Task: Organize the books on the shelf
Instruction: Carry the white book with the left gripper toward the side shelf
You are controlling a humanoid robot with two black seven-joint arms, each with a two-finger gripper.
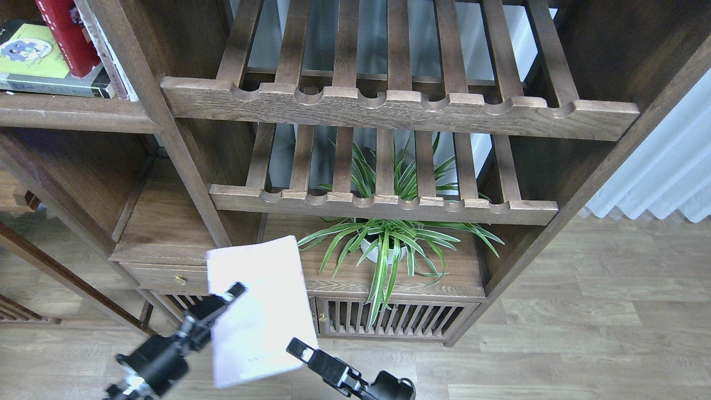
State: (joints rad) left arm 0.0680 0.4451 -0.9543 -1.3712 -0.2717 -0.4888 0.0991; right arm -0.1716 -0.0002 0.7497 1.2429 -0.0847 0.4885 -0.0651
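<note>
My left gripper [225, 300] is shut on the white-lavender book [258, 311] and holds it in the air in front of the low cabinet, cover towards me. One finger lies across the cover's left edge. My right gripper [297, 350] is at the book's lower right corner; its fingers cannot be told apart. The red book [64, 33] leans upright at the top left. It rests on the black-grey book with the yellow-green panel [33, 61], which lies flat on the shelf [72, 114].
Thin pale upright volumes [114, 61] stand beside the red book, against the bookcase post [166, 144]. Two slatted racks [389, 105] fill the middle bay. A potted spider plant [389, 244] stands below them. A brass-knobbed drawer [166, 278] is behind my left gripper.
</note>
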